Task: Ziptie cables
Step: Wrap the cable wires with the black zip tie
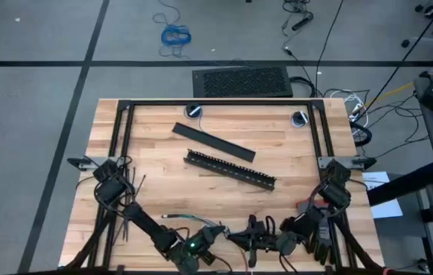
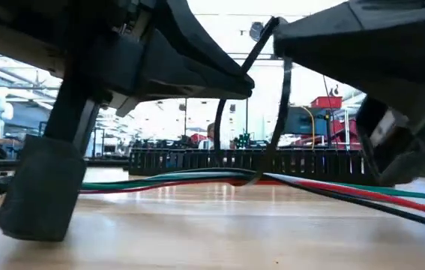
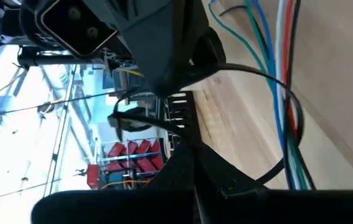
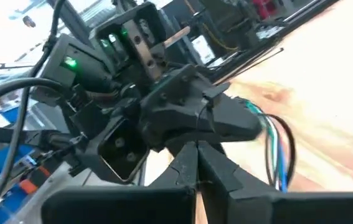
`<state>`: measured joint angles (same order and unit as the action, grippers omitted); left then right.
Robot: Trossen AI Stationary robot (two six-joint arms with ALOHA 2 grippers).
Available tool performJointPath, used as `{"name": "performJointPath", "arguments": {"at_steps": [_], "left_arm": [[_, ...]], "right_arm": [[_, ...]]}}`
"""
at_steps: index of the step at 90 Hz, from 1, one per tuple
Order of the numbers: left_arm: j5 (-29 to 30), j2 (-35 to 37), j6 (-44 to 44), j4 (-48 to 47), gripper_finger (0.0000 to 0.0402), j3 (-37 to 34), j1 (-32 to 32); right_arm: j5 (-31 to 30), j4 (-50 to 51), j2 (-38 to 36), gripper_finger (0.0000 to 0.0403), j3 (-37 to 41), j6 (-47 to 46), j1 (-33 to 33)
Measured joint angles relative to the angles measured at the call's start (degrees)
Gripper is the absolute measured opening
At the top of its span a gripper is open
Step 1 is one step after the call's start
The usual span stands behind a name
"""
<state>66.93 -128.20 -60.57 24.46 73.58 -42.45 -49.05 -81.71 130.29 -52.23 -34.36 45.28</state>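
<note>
The left gripper (image 1: 218,235) and the right gripper (image 1: 256,238) are meeting tip to tip at the table's near edge, each pinching an end of a ziptie (image 3: 269,93) that is looping as a black arc around the cables (image 3: 288,130). The cables are lying flat on the wooden table (image 1: 277,153), running just under and between both sets of fingers. In the low view the ziptie (image 2: 281,105) is rising from the cables (image 2: 190,178) toward the grippers above. The slotted bar (image 1: 230,169) is lying well apart, mid-table.
</note>
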Motion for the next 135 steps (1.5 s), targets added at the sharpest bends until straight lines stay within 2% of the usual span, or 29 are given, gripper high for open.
{"name": "performJointPath", "arguments": {"at_steps": [10, 23, 43, 68, 88, 97, 107, 135], "left_arm": [[-0.11, 0.00, 0.06, 0.57, 0.0000, 0.00, 0.67], [-0.45, -0.02, 0.24, 0.73, 0.0000, -0.02, 1.51], [0.66, -0.04, -2.52, 0.07, 0.0000, -0.02, 1.33], [1.10, -0.04, -5.80, -0.98, 0.0000, -0.02, 0.82], [1.17, -0.04, -6.03, -1.01, 0.0000, -0.02, 0.67], [1.40, -0.04, -5.47, -1.01, 0.0000, -0.02, 0.68], [3.46, -0.09, -0.19, 0.04, 0.0000, -0.04, 1.42], [1.31, -0.09, 2.81, 0.34, 0.0000, -0.04, 3.25]], "right_arm": [[4.03, 1.10, -0.01, 0.0000, 0.00, -2.08, -0.67], [4.16, 2.21, -0.01, 0.0000, 0.03, -2.84, -0.66], [-3.21, 1.09, -0.01, 0.0000, 0.04, 1.36, -0.17], [-3.51, -0.82, -0.01, 0.0000, 0.69, 3.99, -1.41], [-4.74, -7.18, -0.01, 0.0000, 3.72, 6.41, -1.73], [-2.87, -7.66, -0.01, 0.0000, 4.69, 5.06, -1.78], [0.78, -4.30, -0.01, 0.0000, 5.08, -0.65, -1.88], [6.06, -3.35, -0.01, 0.0000, 5.55, -3.37, -2.71]]}}
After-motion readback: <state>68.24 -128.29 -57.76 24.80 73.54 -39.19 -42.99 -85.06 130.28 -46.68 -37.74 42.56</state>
